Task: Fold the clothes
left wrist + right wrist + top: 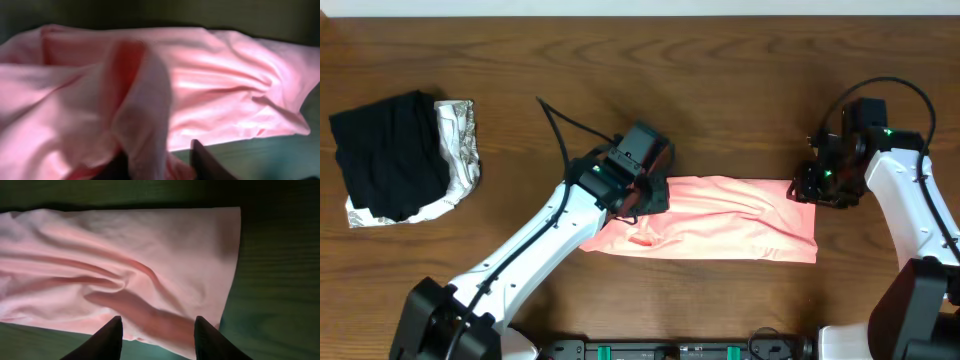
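Bunched ridge of salmon-pink thin-fabric T-shirt (135, 95) stands between the parted left gripper (159, 156) jaws, not pinched. Right gripper (159, 320) jaws stand apart over the shirt's end. Looks mid-fold, long strip done. Next: regrip one end, carry it across.

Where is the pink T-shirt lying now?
Overhead view: the pink T-shirt lies centre-right on the table, stretching from the left gripper to the right gripper.
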`<state>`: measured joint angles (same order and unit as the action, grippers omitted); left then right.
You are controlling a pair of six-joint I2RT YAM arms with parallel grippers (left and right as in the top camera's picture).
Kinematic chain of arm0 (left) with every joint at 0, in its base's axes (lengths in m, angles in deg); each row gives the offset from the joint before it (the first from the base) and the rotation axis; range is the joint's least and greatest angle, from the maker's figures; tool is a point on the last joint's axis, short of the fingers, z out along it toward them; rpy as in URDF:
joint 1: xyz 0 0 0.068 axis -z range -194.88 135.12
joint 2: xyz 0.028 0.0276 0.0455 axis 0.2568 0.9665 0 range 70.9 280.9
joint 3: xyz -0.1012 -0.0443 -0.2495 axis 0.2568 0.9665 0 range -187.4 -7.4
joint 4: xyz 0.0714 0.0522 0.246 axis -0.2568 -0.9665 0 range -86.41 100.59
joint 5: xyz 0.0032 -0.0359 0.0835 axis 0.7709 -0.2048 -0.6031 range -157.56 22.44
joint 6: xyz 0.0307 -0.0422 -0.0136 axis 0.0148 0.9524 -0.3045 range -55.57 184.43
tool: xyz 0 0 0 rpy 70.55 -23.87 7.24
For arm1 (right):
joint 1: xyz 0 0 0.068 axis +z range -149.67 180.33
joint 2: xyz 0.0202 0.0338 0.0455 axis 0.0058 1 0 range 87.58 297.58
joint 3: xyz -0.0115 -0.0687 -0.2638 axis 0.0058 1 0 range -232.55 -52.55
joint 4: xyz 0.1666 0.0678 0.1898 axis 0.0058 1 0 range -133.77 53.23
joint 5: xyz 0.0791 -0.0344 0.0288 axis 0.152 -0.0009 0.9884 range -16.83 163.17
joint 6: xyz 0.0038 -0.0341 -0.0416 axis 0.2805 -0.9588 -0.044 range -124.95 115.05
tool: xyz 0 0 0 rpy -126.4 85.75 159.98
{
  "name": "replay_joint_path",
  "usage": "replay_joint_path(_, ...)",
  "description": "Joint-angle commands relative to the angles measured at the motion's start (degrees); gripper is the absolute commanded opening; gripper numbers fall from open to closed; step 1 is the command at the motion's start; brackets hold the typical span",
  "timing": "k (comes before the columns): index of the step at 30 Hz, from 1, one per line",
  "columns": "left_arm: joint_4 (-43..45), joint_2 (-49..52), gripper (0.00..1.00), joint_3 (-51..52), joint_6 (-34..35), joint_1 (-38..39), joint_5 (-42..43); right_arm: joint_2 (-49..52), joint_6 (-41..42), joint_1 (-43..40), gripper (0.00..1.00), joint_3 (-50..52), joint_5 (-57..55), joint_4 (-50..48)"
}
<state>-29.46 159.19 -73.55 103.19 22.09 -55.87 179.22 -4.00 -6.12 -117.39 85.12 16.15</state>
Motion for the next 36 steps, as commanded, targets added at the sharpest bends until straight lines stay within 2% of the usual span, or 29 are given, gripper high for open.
replay_joint_path(1,1.66,0.28,0.42,-0.83,0.09,0.13,0.81,-1.01,-0.81,-0.44,0.45,-1.11,0.55,0.07)
replay_joint_path(9,4.37,0.22,0.40,-0.83,-0.15,0.13,2.93,-1.01,-0.81,-0.44,0.45,-1.11,0.52,0.07)
replay_joint_path(13,4.28,0.00,0.36,-0.83,-4.35,-0.17,2.58,-1.01,-0.83,-0.44,0.46,-1.11,0.52,0.07)
replay_joint_path(15,3.06,-0.11,0.31,-0.85,-5.97,-0.81,0.63,-1.01,-0.83,-0.44,0.46,-1.11,0.52,0.07)
replay_joint_path(20,-2.69,-0.11,0.29,-0.83,-7.13,-3.08,-9.38,-1.01,-1.25,-0.44,0.46,-1.11,0.55,0.07)
replay_joint_path(23,-5.81,-0.04,0.19,-0.79,-7.26,-3.98,-12.87,-1.01,-1.25,-0.44,0.45,-1.11,0.55,0.15)
replay_joint_path(24,-6.01,0.07,0.13,-0.66,-7.23,-4.11,-12.76,-1.01,-1.25,-0.44,0.45,-1.11,0.55,0.15)
replay_joint_path(26,-5.79,0.33,0.11,-0.11,-7.19,-4.07,-12.52,-1.01,-1.25,-0.44,0.45,-1.11,0.55,0.13)
replay_joint_path(36,-1.75,5.79,0.10,1.81,-6.56,-1.66,-8.96,-1.01,-1.25,-0.44,0.45,-1.11,0.52,0.72)
